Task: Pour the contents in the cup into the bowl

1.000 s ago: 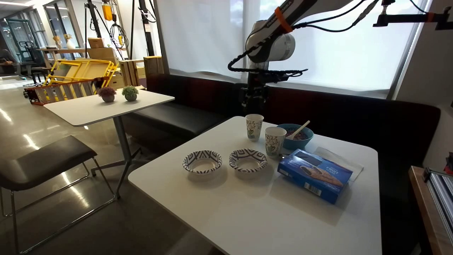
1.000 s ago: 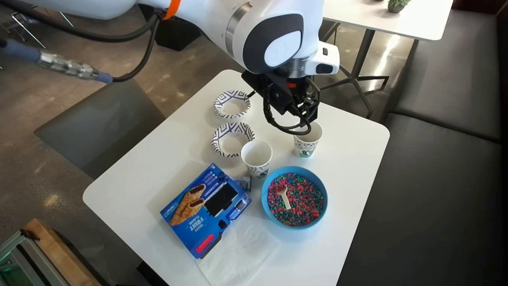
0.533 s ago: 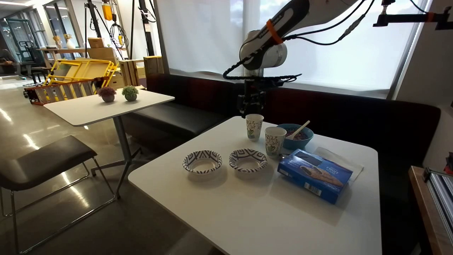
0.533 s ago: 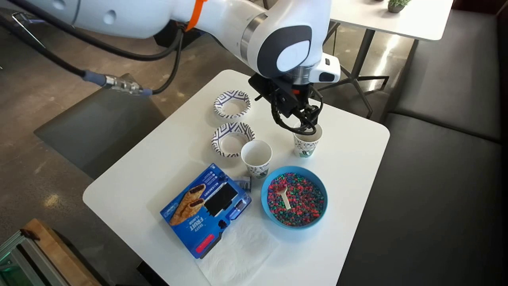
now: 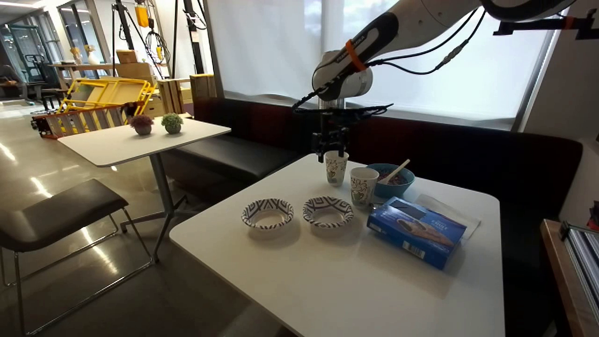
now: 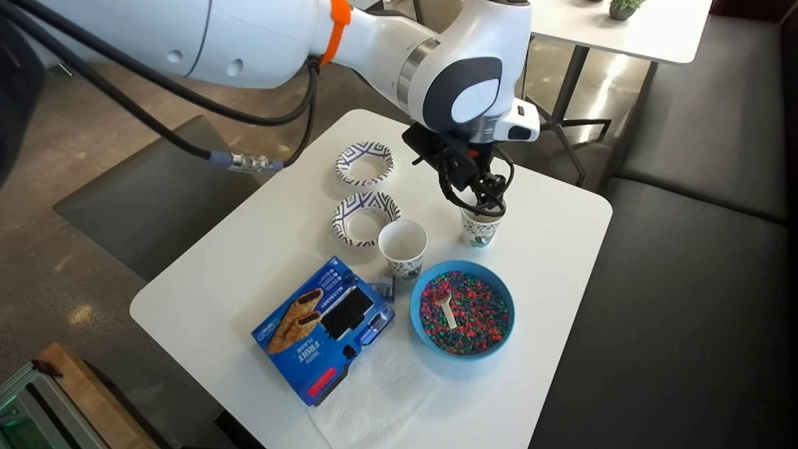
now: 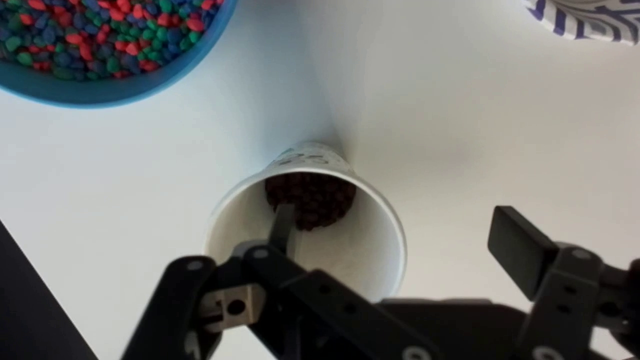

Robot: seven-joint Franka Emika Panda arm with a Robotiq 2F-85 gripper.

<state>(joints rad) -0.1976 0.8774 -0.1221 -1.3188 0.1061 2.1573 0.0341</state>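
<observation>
The cup, a white paper cup with printed markings, stands upright on the table in both exterior views point(image 5: 336, 173) point(image 6: 480, 232). In the wrist view the cup point(image 7: 350, 260) holds dark reddish small pieces point(image 7: 312, 200) at its bottom. My gripper point(image 5: 331, 154) is open at the cup's rim, also in the wrist view point(image 7: 395, 227). There one fingertip overlaps the cup's mouth; I cannot tell if it is inside or above. The other fingertip is outside the cup. Two alike white bowls with dark-patterned rims point(image 5: 267, 218) point(image 5: 327, 216) sit apart from the cup, with nothing visible inside.
A second similar cup point(image 5: 362, 188) stands between the cup and the blue box point(image 5: 416, 231). A blue bowl point(image 6: 462, 355) of coloured pellets with a spoon point(image 6: 447, 310) is close to both cups. A paper napkin point(image 6: 374, 399) lies by the box.
My gripper has moved down to the cup's rim and slightly sideways over it, staying open. The cups, bowls and box have not moved.
</observation>
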